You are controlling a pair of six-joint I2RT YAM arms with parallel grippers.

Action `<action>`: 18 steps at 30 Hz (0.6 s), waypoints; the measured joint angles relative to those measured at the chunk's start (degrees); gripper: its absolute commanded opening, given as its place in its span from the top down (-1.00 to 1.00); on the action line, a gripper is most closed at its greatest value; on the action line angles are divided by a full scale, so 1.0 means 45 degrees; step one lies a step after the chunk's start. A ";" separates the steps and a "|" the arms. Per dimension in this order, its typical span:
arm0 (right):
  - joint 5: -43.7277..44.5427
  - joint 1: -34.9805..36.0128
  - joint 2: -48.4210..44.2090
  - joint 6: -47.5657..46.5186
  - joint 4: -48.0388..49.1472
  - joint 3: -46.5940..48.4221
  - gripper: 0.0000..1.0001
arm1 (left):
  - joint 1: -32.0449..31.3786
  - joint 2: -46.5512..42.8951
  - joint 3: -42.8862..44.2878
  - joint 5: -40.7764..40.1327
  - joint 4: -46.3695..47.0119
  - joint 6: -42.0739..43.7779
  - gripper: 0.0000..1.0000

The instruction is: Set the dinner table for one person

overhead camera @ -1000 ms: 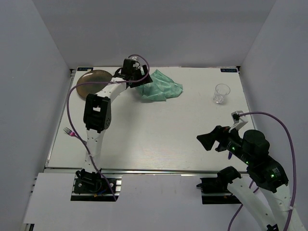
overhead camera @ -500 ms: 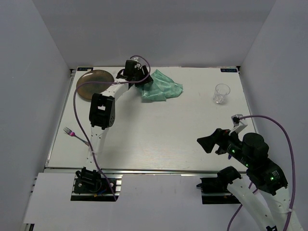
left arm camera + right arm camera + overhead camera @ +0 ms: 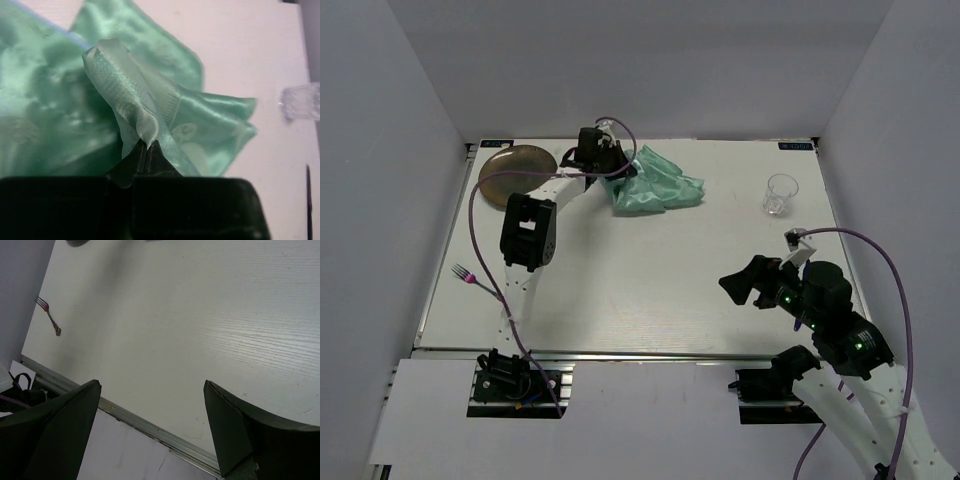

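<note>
On the white dinner table, a mint-green satin cloth lies crumpled at the back centre. My left gripper is shut on a pinched fold of the cloth, which rises from between its closed jaws. A brown plate sits at the back left corner, and a clear glass stands at the back right, seen also as a glass in the left wrist view. A fork with a purple handle lies by the left edge. My right gripper hovers open over the front right, holding nothing.
Grey walls close in the table on three sides. The metal front rail runs below my right gripper, and the fork shows far to its left. The left arm's purple cable arcs over the plate.
My left gripper has shut on a fold of the cloth, which has shifted slightly. The right arm has swung a little left and towards the table's middle.
</note>
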 measured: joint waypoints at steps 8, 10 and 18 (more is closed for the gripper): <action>0.0549 0.0000 0.0568 0.0520 0.1894 -0.0806 -0.79 | -0.1098 -0.7669 -0.8806 0.1030 0.5037 0.0612 0.51; 0.0835 0.0000 0.0568 0.0617 0.2195 -0.0860 -0.79 | -0.1613 -0.9462 -1.1001 0.1059 0.6509 0.0636 0.16; 0.1447 0.0000 0.0379 0.0772 0.2730 -0.1404 -0.78 | -0.4177 -1.2570 -1.9210 -0.0068 0.9321 -0.0340 -0.38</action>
